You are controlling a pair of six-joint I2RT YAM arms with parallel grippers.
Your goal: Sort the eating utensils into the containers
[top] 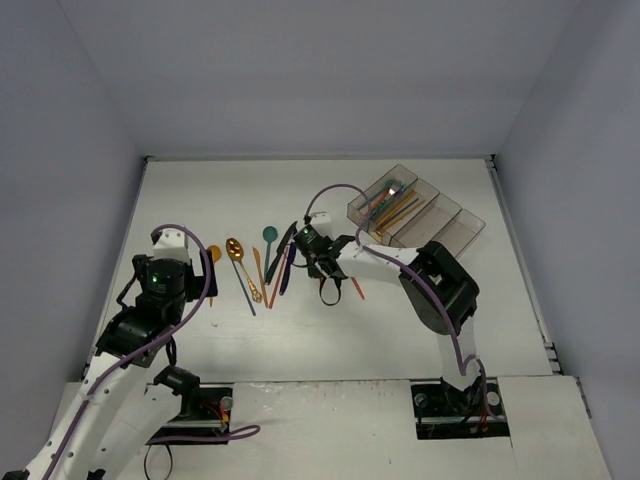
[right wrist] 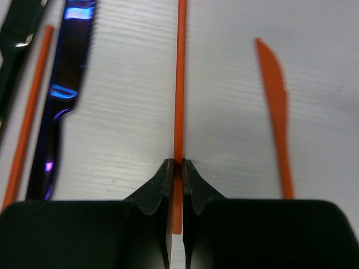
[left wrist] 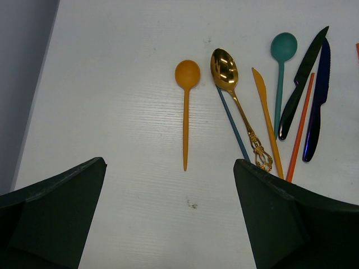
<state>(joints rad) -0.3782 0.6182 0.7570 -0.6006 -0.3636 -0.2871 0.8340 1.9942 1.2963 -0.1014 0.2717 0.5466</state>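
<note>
The left end effector [left wrist: 169, 163] is spread wide and empty, with an orange spoon [left wrist: 186, 106] just ahead of it. The right end effector [right wrist: 176, 168] is pinched shut on a thin orange handle [right wrist: 179, 84], which runs straight ahead from its fingers, low over the bench [right wrist: 224, 112]. The bins [top: 455, 232] lie right and beyond, nearer the right arm. Judgement: lift the handle and carry it right. The bench is white and walled on three sides.

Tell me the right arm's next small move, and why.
Probably a short, straight lift. The right gripper is shut on the thin handle of an orange utensil that is just off the table, with a navy knife and an orange knife close on either side. Rising first should clear them before it swings toward the containers.
</note>
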